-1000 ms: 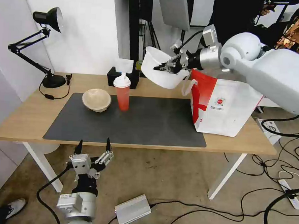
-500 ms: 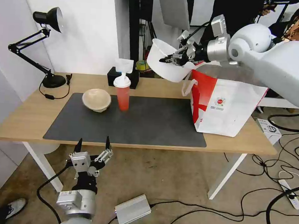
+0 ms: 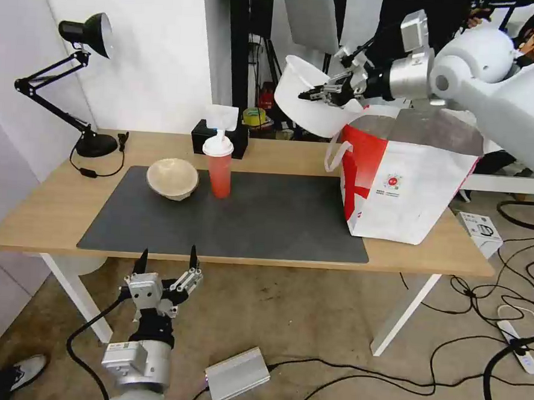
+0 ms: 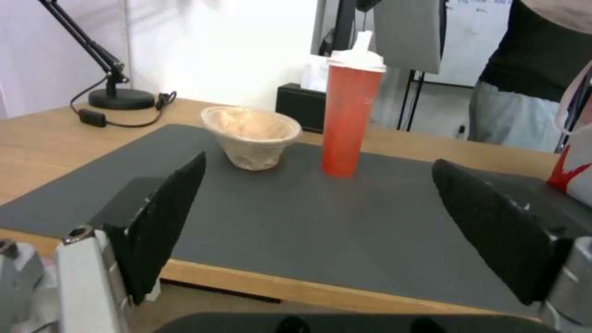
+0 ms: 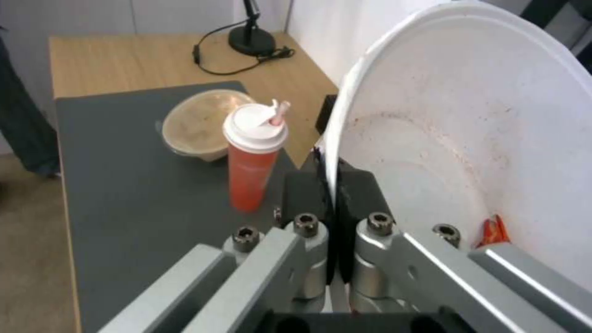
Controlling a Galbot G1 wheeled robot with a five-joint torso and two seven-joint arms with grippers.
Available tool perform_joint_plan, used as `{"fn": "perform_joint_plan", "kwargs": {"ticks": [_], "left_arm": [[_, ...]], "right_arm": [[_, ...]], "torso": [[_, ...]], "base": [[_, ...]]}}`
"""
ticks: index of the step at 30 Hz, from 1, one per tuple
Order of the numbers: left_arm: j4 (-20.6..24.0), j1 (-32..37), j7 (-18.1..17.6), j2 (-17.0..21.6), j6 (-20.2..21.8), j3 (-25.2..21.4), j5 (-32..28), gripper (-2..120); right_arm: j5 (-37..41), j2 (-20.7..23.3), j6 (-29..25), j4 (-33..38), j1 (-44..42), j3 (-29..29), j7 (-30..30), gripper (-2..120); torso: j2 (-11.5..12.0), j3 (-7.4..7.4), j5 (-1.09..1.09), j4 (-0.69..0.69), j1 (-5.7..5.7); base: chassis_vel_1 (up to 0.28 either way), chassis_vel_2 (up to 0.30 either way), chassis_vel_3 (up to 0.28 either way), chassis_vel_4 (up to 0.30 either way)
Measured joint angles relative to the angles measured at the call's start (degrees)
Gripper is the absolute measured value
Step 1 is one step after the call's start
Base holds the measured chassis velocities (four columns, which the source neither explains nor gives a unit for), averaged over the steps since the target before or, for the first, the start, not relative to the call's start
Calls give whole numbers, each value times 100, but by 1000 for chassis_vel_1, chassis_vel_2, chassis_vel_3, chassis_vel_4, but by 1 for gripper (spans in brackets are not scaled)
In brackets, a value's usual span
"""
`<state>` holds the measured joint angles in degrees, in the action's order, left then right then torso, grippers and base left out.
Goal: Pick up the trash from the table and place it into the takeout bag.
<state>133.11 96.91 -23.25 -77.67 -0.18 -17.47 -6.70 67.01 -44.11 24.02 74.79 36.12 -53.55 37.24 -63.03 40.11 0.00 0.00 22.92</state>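
Note:
My right gripper (image 3: 306, 95) is shut on the rim of the white plastic bowl (image 3: 303, 108), holding it tilted in the air above the left edge of the takeout bag (image 3: 400, 184). In the right wrist view the fingers (image 5: 330, 185) pinch the bowl (image 5: 469, 115) wall, and a red scrap lies inside it. The red drink cup (image 3: 219, 164) and the beige paper bowl (image 3: 172, 178) stand on the dark mat of the table (image 3: 31, 210). My left gripper (image 3: 167, 259) hangs open below the table's front edge, facing the cup (image 4: 348, 118) and paper bowl (image 4: 251, 136).
A black desk lamp (image 3: 75, 79) stands at the table's back left and a black tissue box (image 3: 219, 138) behind the cup. Cables, a power strip (image 3: 520, 348) and a grey box (image 3: 236, 374) lie on the floor. A person stands behind the table.
My right arm has lifted the white bowl higher and carried it rightward, closer to the bag's open top. The left arm has stayed where it was.

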Motion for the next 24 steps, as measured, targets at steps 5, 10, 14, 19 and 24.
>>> {"fn": "perform_joint_plan", "kwargs": {"ticks": [5,10,14,19,24], "left_arm": [[-37,-16,4,-5,0,63,39,97],[-39,-14,5,-32,0,110,66,97],[-43,-19,5,-40,0,107,66,97],[-53,-12,5,-29,0,101,63,97],[-71,-6,4,-22,0,98,62,97]], "right_arm": [[13,90,-25,15,15,1,41,0],[13,116,-44,-64,42,23,85,0],[0,150,-81,-181,43,64,142,0],[-14,166,-117,-329,-29,176,156,0],[-15,145,-146,-457,-43,259,163,0]], "torso": [[1,0,0,0,0],[0,0,0,0,0],[0,0,0,0,0],[0,0,0,0,0],[0,0,1,0,0]], "base": [[0,0,0,0],[0,0,0,0],[0,0,0,0],[0,0,0,0],[0,0,0,0]]}}
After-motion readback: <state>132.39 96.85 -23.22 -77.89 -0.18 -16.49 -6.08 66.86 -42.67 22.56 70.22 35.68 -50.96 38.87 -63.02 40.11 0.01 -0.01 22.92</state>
